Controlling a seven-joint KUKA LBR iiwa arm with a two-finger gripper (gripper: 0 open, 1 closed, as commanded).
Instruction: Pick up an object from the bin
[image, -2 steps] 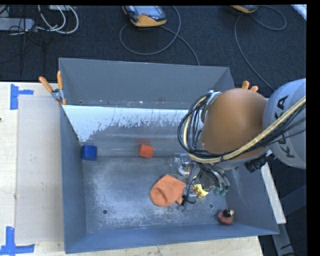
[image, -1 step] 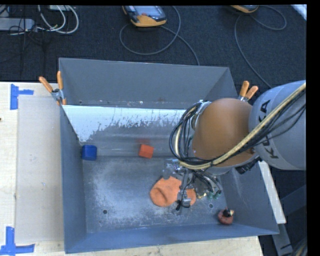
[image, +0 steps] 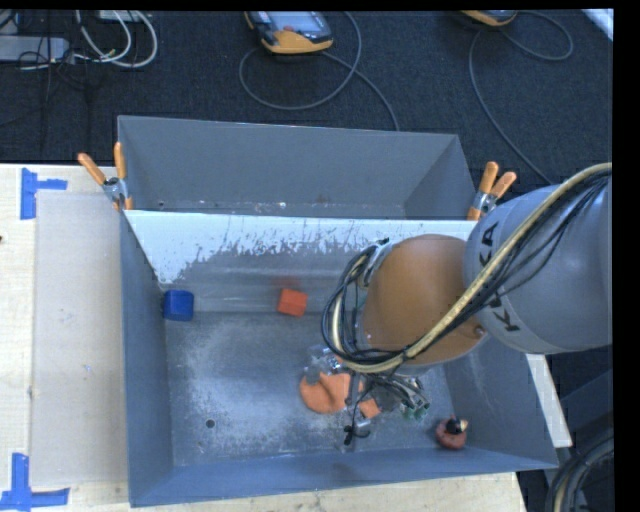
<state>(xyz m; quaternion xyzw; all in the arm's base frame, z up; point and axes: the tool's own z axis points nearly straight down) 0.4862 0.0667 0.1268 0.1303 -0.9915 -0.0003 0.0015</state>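
My gripper (image: 355, 420) is low over the front middle of the bin, under the arm's orange dome. Right beside it on the left lies an orange rounded lump (image: 320, 393), partly hidden by the gripper. A smaller orange bit (image: 369, 407) shows against the gripper's right side; whether it is held I cannot tell. A small brown-red thing (image: 452, 433) lies on the bin floor to the gripper's right, near the front right corner.
An orange cube (image: 291, 302) sits at the back middle of the floor, and a blue cube (image: 178, 305) at the back left by the wall. The arm and its cables cover the bin's right side.
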